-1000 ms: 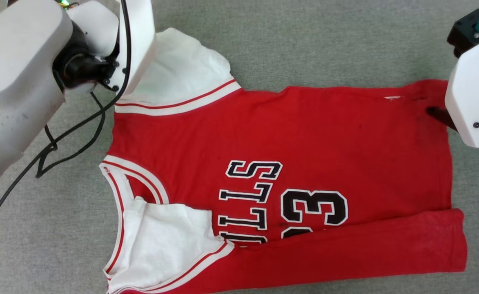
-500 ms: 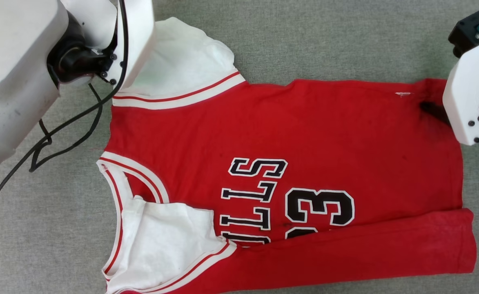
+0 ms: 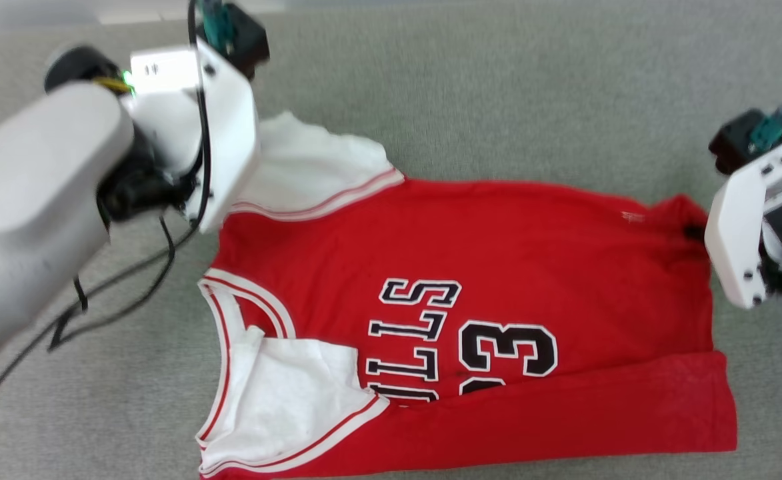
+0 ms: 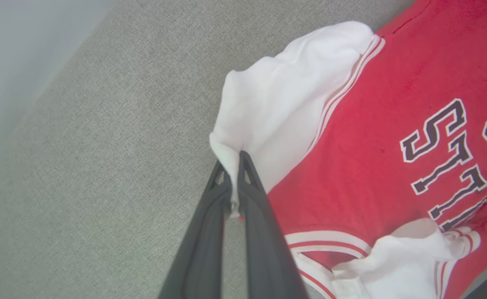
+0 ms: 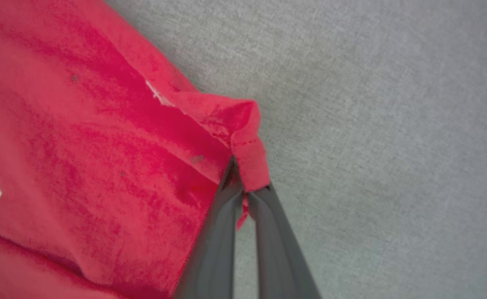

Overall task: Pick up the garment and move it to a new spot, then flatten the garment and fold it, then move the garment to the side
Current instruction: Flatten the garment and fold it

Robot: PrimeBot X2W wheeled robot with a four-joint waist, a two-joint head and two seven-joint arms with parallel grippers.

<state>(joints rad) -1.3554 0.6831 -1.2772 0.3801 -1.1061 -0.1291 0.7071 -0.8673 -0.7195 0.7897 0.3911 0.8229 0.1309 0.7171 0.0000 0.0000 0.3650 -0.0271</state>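
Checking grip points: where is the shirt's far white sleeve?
In the head view, the far white sleeve sits at the upper left of the garment, its edge pinched by the left gripper.

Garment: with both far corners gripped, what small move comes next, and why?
Probably lift both, folding the far edge of the garment over: left gripper pinches the white sleeve, right gripper the hem corner, jaws shut; near edge already folded.

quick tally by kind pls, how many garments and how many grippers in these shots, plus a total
red jersey: 1
grippers: 2 (left gripper pinching a white sleeve edge, right gripper pinching a red hem corner)
total: 3
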